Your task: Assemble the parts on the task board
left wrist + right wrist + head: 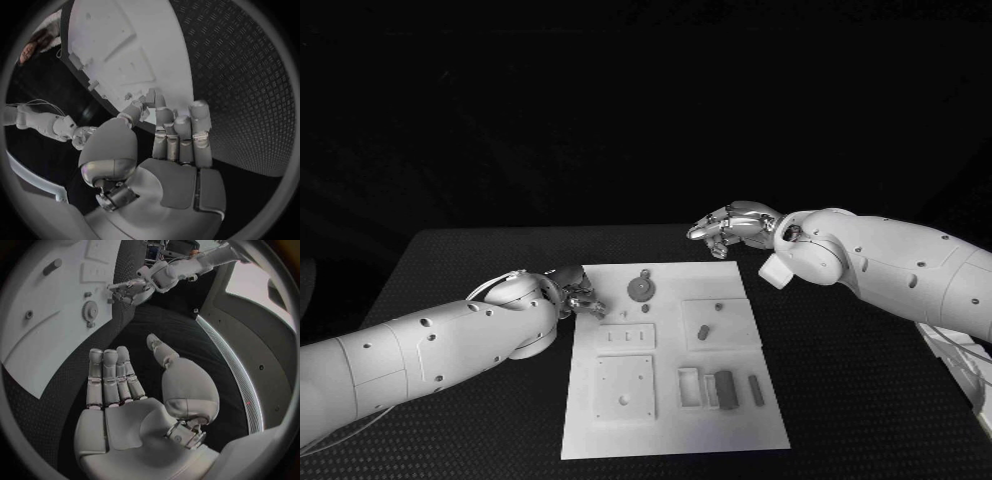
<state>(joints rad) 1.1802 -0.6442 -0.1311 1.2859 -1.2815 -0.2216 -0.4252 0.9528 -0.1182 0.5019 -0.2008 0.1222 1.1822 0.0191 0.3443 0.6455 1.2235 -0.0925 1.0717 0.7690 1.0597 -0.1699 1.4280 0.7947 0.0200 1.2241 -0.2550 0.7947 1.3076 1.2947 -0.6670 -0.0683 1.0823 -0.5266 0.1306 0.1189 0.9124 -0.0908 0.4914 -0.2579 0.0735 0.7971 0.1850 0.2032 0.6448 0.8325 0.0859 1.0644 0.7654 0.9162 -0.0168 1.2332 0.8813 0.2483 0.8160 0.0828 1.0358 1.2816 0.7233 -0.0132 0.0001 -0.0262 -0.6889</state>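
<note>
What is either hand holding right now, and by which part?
The left hand holds a small grey part. The right hand is open and empty above the board's far edge. The left hand at the task board edge has the part between its thumb and index finger.

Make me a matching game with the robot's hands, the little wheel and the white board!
Things:
1. left hand
2. right hand
3. toothed wheel
4. white board

Places:
A. lies on the board near its far edge
B. hovers by the board's far right corner, holding nothing
C. sits in the middle of the black table
D. at the board's left edge, near its far corner

Pairs: 1-D, 2-B, 3-A, 4-C
</note>
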